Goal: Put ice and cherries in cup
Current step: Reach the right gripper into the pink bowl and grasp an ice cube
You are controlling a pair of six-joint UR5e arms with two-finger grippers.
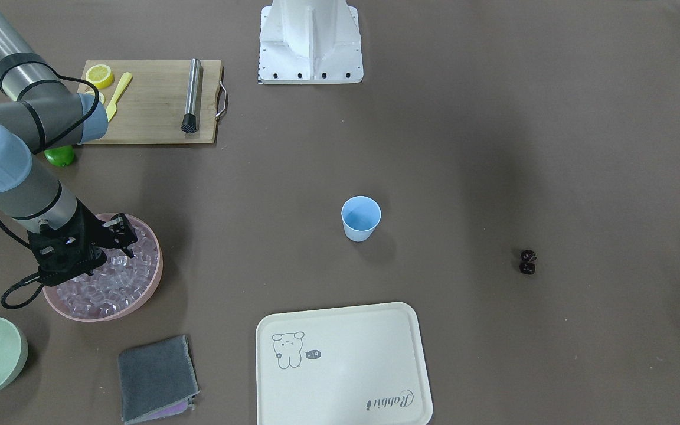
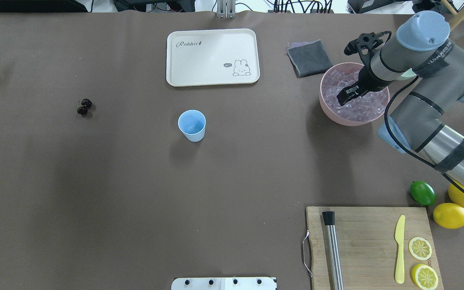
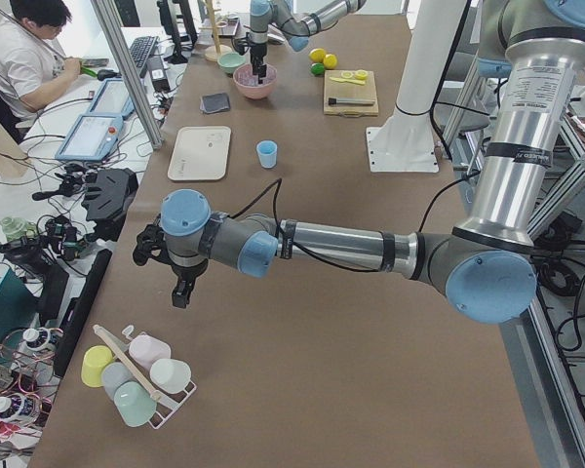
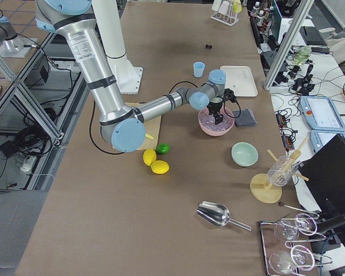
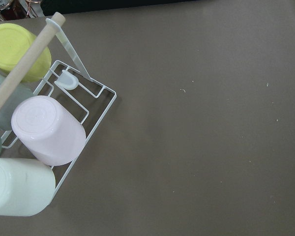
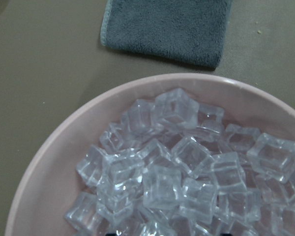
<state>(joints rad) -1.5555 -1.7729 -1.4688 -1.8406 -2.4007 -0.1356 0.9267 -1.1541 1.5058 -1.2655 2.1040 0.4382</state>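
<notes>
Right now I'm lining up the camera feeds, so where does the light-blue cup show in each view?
Front-facing: cup at centre, just above the cream tray.
Overhead: cup left of centre, below the tray.
Exterior left: cup upper middle, right of the tray.
Exterior right: cup near the top, left of the tray.
Left wrist: not in it.
Right wrist: not in it.
Shared landmark: the tray.
</notes>
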